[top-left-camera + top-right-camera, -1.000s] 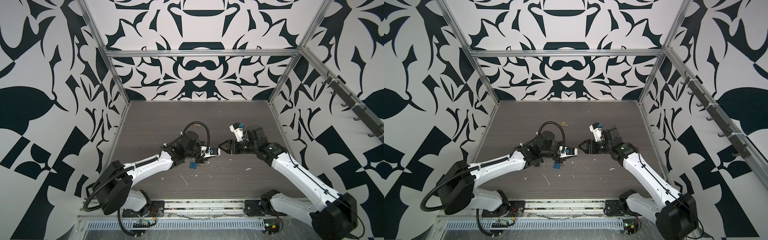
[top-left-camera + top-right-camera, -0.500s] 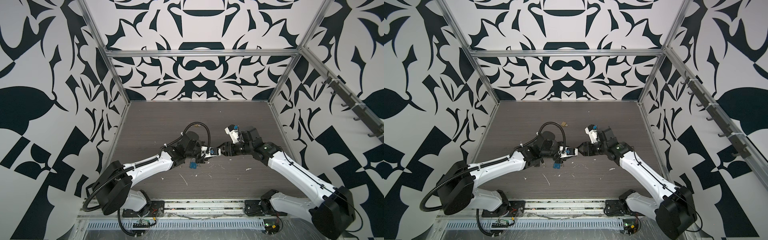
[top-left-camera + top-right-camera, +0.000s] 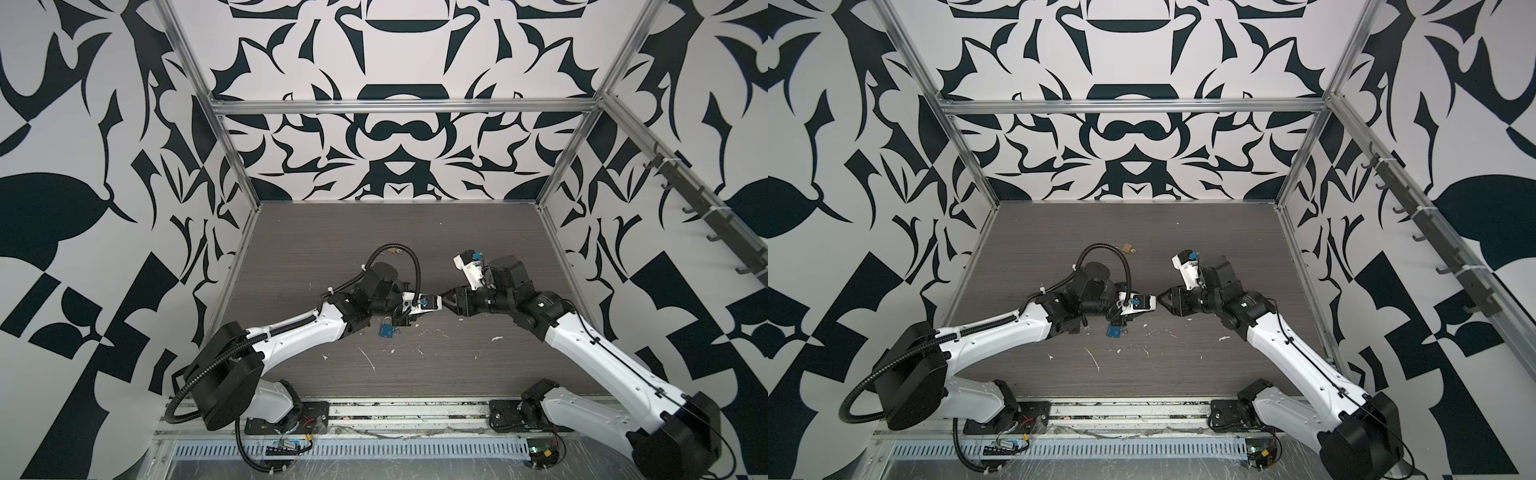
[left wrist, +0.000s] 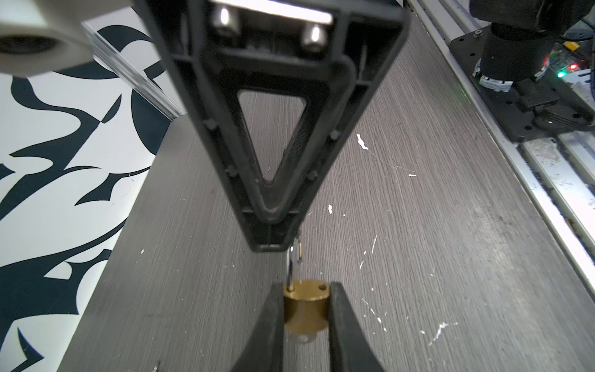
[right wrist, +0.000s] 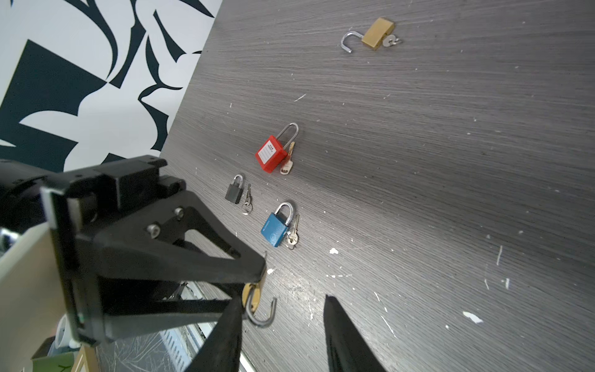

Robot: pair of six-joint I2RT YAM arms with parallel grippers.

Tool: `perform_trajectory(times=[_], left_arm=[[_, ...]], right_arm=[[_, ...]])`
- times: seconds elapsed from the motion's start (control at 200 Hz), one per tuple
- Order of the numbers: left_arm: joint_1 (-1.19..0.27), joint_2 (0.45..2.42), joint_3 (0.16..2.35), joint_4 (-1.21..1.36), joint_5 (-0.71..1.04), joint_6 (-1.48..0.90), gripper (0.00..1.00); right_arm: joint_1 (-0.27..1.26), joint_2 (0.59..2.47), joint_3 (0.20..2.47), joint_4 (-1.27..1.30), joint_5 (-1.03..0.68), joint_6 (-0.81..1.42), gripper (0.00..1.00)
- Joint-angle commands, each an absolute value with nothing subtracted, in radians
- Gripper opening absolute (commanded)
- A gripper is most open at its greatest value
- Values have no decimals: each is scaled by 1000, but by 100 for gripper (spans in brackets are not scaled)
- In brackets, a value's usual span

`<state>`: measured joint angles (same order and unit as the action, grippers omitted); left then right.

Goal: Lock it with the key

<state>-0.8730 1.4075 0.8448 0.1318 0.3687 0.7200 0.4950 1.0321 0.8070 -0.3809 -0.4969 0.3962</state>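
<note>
Operator: Brass padlock (image 4: 306, 309) location?

Technician: Above table (image 3: 415, 374) centre, body clamped in left pincer (image 4: 306, 291); right pincer (image 5: 282, 301), jaws apart, at its 3 o'clock. Small, rigid, smooth metal, probably slippery: press the open shackle (image 4: 290, 272) at its bend.

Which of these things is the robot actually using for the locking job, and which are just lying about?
In use: small brass padlock, shackle open, gripped by the left tool; right tool, open at that shackle.

Lying about: red padlock, black padlock and blue padlock, keys beside each; second brass padlock, shackle open, key at its base; white scraps.
</note>
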Motion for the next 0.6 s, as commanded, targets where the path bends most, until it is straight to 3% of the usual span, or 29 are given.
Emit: perform_trajectory(times=[0.0, 0.16, 0.37, 0.595], left_arm=[[-874, 1401, 874, 113, 406, 715, 0], [-874, 1407, 882, 109, 412, 711, 0], [-874, 1405, 882, 104, 407, 710, 0], [-874, 1407, 876, 103, 394, 716, 0]], right_arm=[[509, 1023, 801, -345, -544, 356, 40], [535, 1041, 803, -346, -530, 341, 34], [552, 1041, 811, -354, -499, 336, 20], [553, 1019, 818, -367, -470, 338, 21]])
